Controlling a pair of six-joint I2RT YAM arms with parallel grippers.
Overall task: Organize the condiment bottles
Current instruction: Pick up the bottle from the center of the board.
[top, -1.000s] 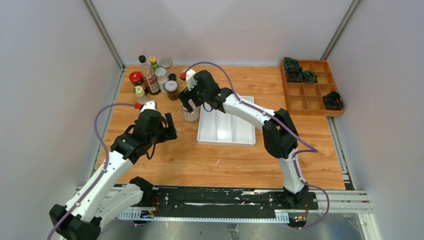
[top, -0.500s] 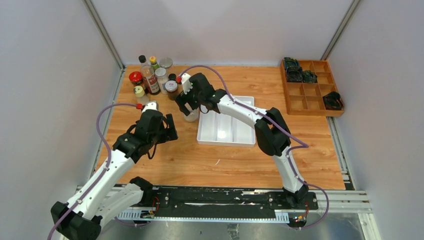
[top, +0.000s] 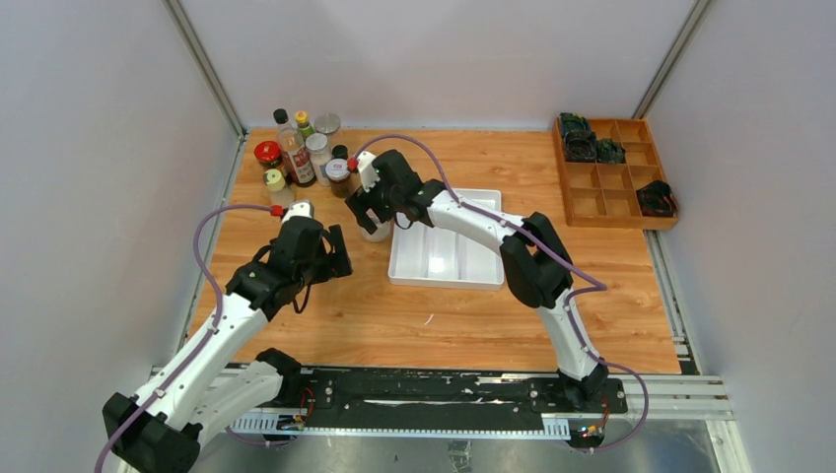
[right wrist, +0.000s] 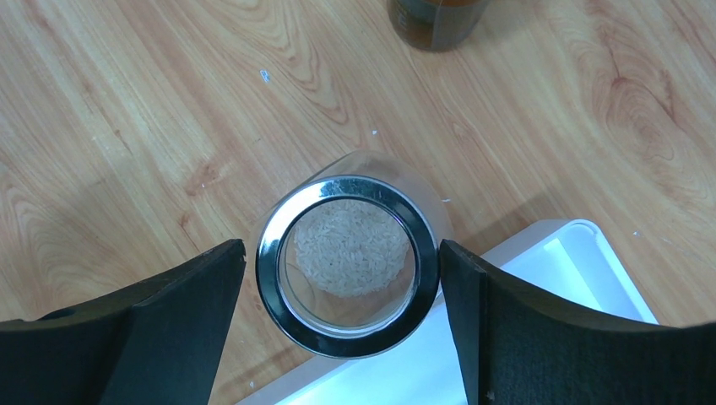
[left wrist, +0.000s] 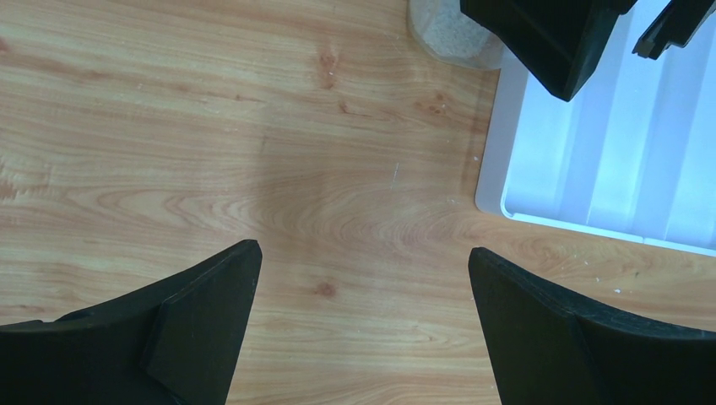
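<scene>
Condiment bottles [top: 299,158] mostly clustered at the table's [top: 493,315] back-left corner. One silver-rimmed clear jar of rice [right wrist: 348,261] stands upright on the wood, right at the white tray's [top: 441,283] left edge. Right gripper [right wrist: 342,253] straddles it, fingers hard up beside the rim; can't tell if it's clamped. Left gripper [left wrist: 363,321] spread wide, empty, over bare wood by the tray's near-left corner.

Left tool [left wrist: 361,251] spread wide — wooden table [left wrist: 211,126], white tray [left wrist: 591,169], clear jar [left wrist: 447,42]
</scene>
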